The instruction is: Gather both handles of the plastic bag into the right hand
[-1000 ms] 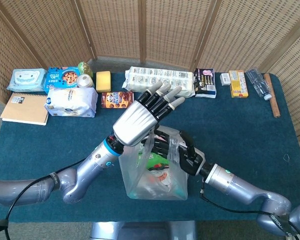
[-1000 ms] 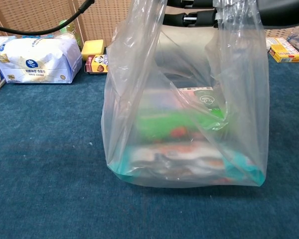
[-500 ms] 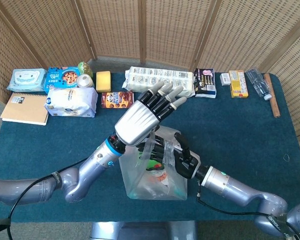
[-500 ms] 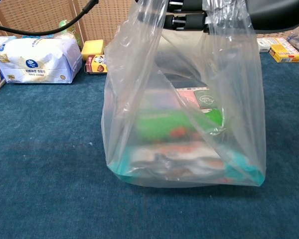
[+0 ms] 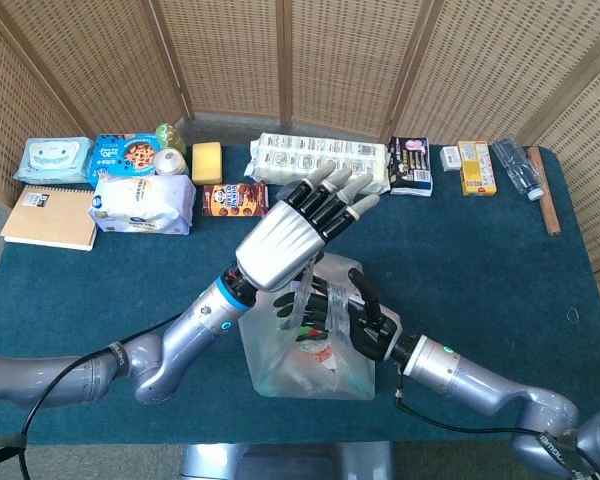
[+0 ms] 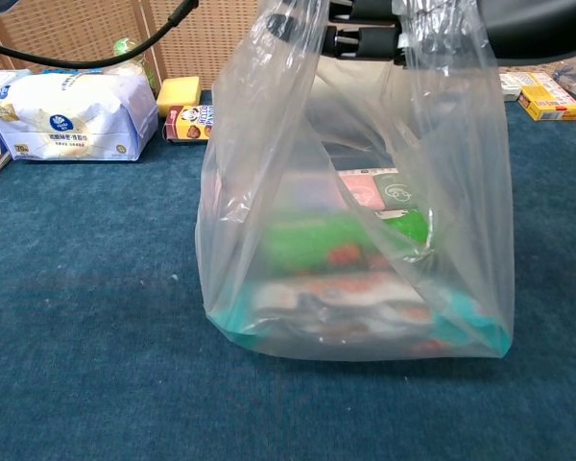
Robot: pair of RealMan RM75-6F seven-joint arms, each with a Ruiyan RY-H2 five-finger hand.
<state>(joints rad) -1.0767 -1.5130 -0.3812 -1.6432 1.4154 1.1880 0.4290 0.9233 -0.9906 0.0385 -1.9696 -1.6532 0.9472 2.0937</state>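
— Plastic bag [image 6: 355,240]: where does it stand?
— Upright on the blue surface [image 6: 86,317], full of packets; the right hand [image 5: 352,318] holds one of its handles [image 5: 310,295] at the top.
— And the left hand [image 5: 298,228]?
— Raised above the bag, fingers spread flat, with the bag's other handle hooked on it.
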